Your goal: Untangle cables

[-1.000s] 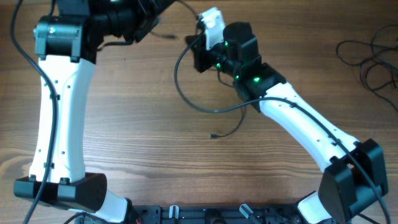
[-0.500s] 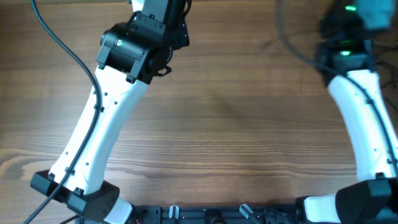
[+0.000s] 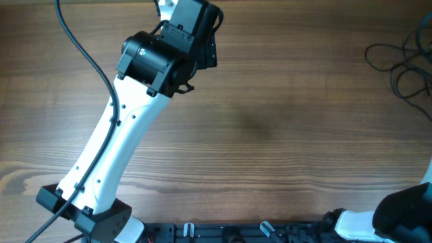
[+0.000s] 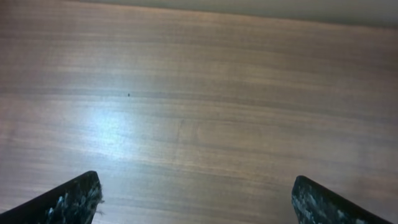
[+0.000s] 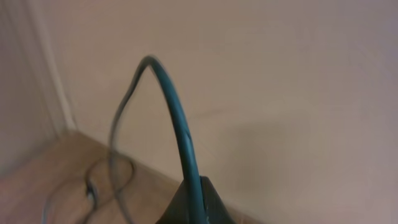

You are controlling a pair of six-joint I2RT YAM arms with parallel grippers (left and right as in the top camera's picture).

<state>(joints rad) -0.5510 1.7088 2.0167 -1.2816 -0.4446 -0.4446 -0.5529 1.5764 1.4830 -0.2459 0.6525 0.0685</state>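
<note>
The cables (image 3: 397, 66) lie in loose loops at the far right corner of the table (image 3: 270, 135), well apart from the left arm (image 3: 128, 142), which reaches over the table's far left part. The left gripper (image 4: 196, 198) hangs above the bare table with its fingers spread wide. The right gripper (image 5: 194, 202), seen against a wall (image 5: 298, 93), pinches one strand of the cables, which arches up and drops toward the table.

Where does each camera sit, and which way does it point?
Overhead: above the wooden table, looking down; white left arm shows.
Left wrist: faces that table, bare; open left gripper frames it.
Right wrist: faces a beige wall; right gripper pinches a dark cord.
Shared: overhead and right wrist both see the thin black cables.
</note>
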